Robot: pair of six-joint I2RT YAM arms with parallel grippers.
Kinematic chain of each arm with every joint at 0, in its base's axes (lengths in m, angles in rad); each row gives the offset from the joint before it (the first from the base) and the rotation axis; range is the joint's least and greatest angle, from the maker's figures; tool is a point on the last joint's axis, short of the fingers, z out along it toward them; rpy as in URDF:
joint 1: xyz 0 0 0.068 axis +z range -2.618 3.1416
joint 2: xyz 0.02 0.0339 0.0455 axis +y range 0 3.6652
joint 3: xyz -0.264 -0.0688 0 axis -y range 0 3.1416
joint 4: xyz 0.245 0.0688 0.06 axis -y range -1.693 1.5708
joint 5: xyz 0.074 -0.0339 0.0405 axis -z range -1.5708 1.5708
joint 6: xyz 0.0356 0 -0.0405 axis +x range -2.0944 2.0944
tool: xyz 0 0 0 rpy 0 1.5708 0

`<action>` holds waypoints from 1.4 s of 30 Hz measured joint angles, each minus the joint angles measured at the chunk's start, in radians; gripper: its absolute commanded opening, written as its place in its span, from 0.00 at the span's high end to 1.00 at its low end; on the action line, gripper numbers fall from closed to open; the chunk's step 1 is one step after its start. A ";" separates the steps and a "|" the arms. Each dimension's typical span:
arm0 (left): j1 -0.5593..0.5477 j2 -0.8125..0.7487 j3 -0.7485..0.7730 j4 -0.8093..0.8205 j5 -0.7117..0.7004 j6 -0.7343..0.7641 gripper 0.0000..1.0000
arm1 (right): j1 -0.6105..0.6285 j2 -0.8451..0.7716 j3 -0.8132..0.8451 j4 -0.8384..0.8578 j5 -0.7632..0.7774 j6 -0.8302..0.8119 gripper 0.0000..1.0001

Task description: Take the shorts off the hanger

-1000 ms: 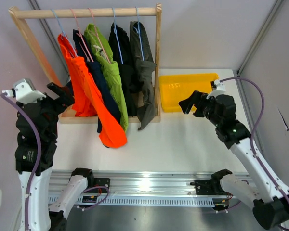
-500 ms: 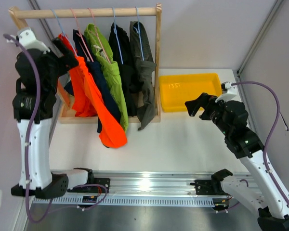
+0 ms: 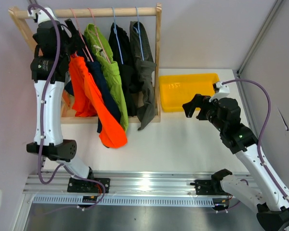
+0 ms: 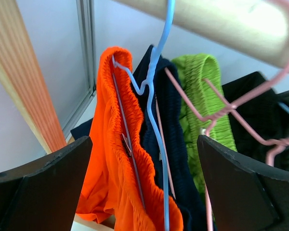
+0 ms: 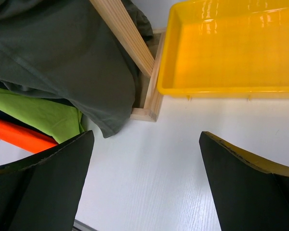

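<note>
Well, my light wooden clothes rack (image 3: pixel 111 12) stands at the far left of the white table (image 3: pixel 183 139), with five soft fabric shorts (image 3: pixel 106 72) on thin wire hangers (image 4: pixel 151 72). A yellow plastic tray (image 3: pixel 190 75) sits just right of its post. I see my left gripper (image 4: pixel 144 144) spread wide at the bright orange pair (image 4: pixel 111 159), possibly not touching. My right gripper (image 5: pixel 147 159) hangs wide open over the tabletop, near the tray's front rim.
</note>
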 measured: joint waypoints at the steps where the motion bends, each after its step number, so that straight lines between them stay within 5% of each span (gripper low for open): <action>1: 0.000 0.012 0.000 -0.003 -0.005 0.000 0.06 | 0.000 -0.002 -0.001 -0.002 0.000 -0.006 0.01; 8: 0.001 0.053 0.000 -0.021 -0.036 0.000 0.17 | 0.000 -0.037 -0.027 -0.015 0.003 -0.029 0.01; 10: 0.002 0.057 0.000 -0.023 -0.047 -0.002 0.27 | 0.000 -0.043 -0.036 -0.022 0.007 -0.034 0.01; 11: 0.002 0.058 0.000 -0.023 -0.050 -0.002 0.41 | 0.000 -0.044 -0.039 -0.023 0.009 -0.035 0.01; 16: 0.005 0.066 0.000 -0.023 -0.070 -0.003 0.65 | 0.000 -0.045 -0.043 -0.035 0.011 -0.038 0.01; 17: 0.006 0.067 0.000 -0.023 -0.071 -0.006 0.88 | 0.000 -0.045 -0.043 -0.037 0.013 -0.038 0.01; 18: 0.007 0.069 0.000 -0.023 -0.071 -0.011 0.98 | 0.000 -0.046 -0.043 -0.039 0.014 -0.038 0.01; 30: 0.010 0.065 0.061 -0.058 -0.011 0.007 1.00 | 0.006 -0.040 -0.038 -0.028 -0.015 -0.037 0.01; 35: 0.010 0.008 0.091 -0.076 0.011 0.018 1.00 | 0.056 0.068 0.088 -0.036 -0.044 -0.043 0.01; 38: 0.004 -0.046 0.104 -0.078 0.012 0.025 1.00 | 0.141 0.187 0.268 -0.052 -0.035 -0.069 0.01; 42: -0.011 -0.118 0.109 -0.076 0.012 0.027 1.00 | 0.434 0.386 0.575 -0.074 0.049 -0.127 0.01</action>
